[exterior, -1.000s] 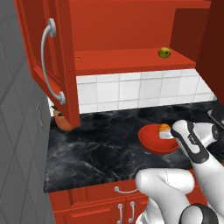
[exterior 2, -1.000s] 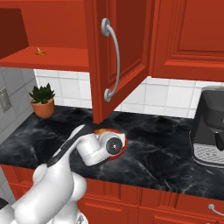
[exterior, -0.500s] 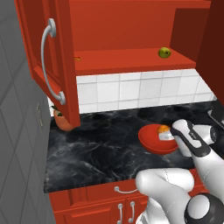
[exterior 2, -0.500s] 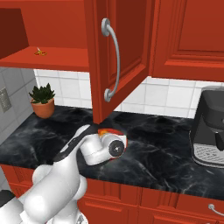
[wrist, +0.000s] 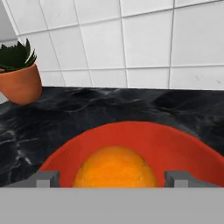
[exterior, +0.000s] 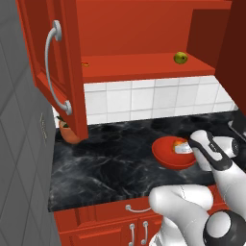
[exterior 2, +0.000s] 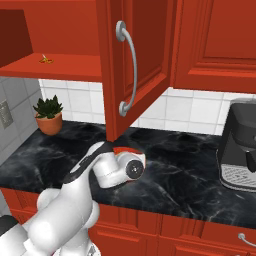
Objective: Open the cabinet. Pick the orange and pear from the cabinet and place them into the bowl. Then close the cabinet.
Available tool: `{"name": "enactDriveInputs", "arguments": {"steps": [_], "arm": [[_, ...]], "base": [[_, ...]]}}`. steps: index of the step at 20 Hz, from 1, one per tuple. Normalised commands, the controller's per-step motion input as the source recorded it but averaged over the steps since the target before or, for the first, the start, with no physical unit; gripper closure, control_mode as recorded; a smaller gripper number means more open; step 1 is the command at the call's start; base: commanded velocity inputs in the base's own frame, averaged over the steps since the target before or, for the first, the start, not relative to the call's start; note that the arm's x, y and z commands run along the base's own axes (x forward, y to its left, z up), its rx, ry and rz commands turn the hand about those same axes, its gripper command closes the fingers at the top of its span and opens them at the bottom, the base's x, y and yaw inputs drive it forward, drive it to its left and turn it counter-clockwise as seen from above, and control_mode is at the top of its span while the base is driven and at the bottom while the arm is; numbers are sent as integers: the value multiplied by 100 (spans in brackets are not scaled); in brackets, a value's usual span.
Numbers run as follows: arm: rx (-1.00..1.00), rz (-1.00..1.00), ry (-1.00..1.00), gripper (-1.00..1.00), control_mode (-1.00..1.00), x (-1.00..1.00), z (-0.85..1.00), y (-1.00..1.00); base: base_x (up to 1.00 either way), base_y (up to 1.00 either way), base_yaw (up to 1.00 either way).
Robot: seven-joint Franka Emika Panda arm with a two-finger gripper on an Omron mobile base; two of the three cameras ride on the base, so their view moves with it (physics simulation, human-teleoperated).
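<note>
The orange (wrist: 114, 168) lies in the bowl (wrist: 144, 141) on the counter (wrist: 87, 109), between jaws standing apart. The pear (exterior: 180, 58) sits on the open cabinet (exterior: 139, 33) shelf. No writing is legible anywhere.

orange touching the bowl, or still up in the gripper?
Touching. In the hand view the orange sits inside the bowl, and the fingertips stand wide on either side of it with red bowl showing in the gaps.

Even, bright rendered light (no harsh shadows); soft sheen on glossy surfaces, slightly coarse pixel detail.
</note>
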Motion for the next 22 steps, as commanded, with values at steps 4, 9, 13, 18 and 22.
{"name": "enactDriveInputs", "arguments": {"steps": [4,9,13,18,22], "arm": [[0,-6,0,-100,-100,0,38,1],[0,-6,-1,-100,-100,-9,53,6],[-2,-9,0,-100,-100,-56,45,18],[-1,-15,0,-100,-100,-88,22,21],[0,-19,1,-100,-100,-100,34,17]], "base": [[0,0,0],[0,0,0],[0,0,0],[0,0,0],[0,0,0]]}}
